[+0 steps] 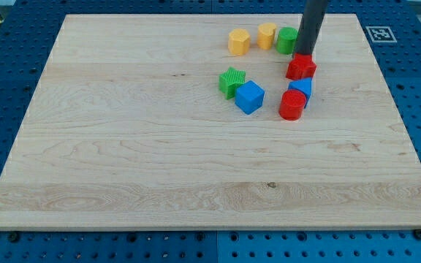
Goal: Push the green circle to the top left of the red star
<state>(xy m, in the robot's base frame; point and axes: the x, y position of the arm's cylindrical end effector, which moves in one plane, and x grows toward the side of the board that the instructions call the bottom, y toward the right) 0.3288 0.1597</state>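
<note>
The green circle [286, 39] lies near the board's top right and is partly hidden on its right side by my rod. The red star [300, 68] lies just below and to the right of it. My tip [303, 54] sits at the red star's upper edge, right beside the green circle's lower right side. Whether the tip touches either block cannot be told.
Two yellow blocks [239, 42] [267, 34] lie left of the green circle. A blue block [301, 88] and a red cylinder [291, 105] lie just below the red star. A green star [232, 81] and a blue cube [249, 96] lie to the left. The wooden board [159, 161] has blue pegboard around it.
</note>
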